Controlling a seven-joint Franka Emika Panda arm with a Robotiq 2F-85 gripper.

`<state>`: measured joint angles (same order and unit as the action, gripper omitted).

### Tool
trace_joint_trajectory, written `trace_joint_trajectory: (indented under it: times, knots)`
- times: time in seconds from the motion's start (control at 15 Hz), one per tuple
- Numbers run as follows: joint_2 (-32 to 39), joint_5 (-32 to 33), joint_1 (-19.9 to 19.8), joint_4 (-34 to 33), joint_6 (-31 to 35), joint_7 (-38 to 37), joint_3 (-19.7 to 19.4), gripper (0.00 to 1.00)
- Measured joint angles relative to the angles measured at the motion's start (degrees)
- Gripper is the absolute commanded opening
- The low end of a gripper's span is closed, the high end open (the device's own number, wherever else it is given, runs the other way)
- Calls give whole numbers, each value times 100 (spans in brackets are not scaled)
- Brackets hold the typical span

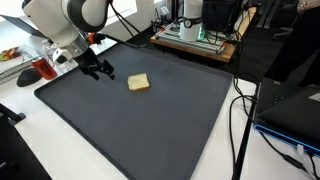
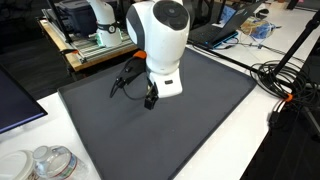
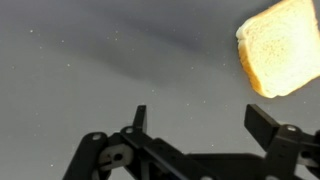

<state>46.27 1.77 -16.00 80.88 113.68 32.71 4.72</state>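
Our pincer (image 3: 200,115) stands wide with nothing between its fingers, and it hangs low over the dark mat (image 1: 150,130) that covers the surface (image 1: 50,135). The slice of bread (image 3: 280,50) is not under it. In the wrist view it lies off to one side, ahead of one finger, and in an exterior view the pincer (image 1: 97,68) and the bread (image 1: 139,83) are near but apart.

To do the approach well, we would first move sideways until the slice sits between the fingers. Then we would turn the wrist so the fingers face two opposite edges, go down almost to the mat, and close softly, because bread crushes.

The slice lies flat, broad face up. We judge it nearly square, a little longer across the exterior picture, with its edges oblique to the line between the fingers
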Motion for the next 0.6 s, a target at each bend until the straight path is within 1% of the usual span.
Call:
trace_joint_trajectory:
  times: [0.6]
  knots:
    - [-1379,-1114,-476,2518,945,916,-1,100]
